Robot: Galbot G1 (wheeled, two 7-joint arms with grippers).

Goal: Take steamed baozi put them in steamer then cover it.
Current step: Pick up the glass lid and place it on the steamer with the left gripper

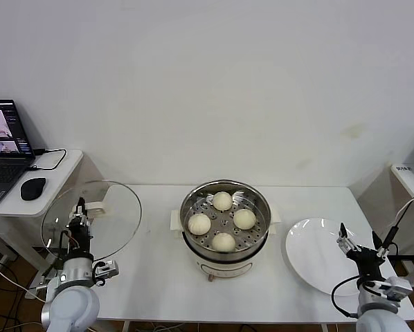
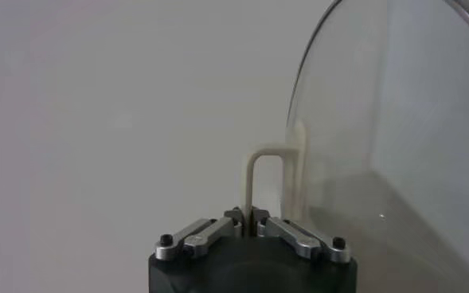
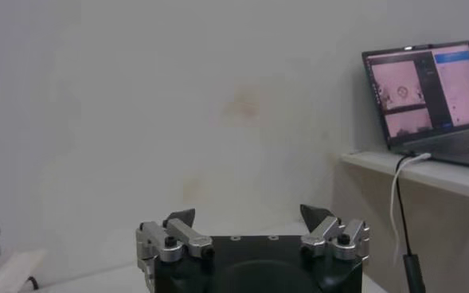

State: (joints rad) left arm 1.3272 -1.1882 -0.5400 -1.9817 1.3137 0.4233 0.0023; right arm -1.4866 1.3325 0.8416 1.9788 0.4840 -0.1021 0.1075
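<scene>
Four creamy-white baozi (image 1: 223, 220) lie on the perforated tray inside the steel steamer (image 1: 224, 228) on its cream base at the table's middle. My left gripper (image 1: 79, 220) is shut on the cream handle (image 2: 267, 179) of the clear glass cover (image 1: 91, 213). It holds the cover tilted on edge above the table's left end, left of the steamer. In the left wrist view the glass (image 2: 393, 135) stands beside the handle. My right gripper (image 1: 352, 243) is open and empty over the near right of the table, by the white plate (image 1: 318, 256). The right wrist view shows its fingers (image 3: 248, 219) spread wide.
A side desk at far left carries an open laptop (image 1: 3, 149) and a black mouse (image 1: 32, 187). Another laptop (image 3: 429, 95) with a cable stands on a shelf at the right. The wall lies close behind the table.
</scene>
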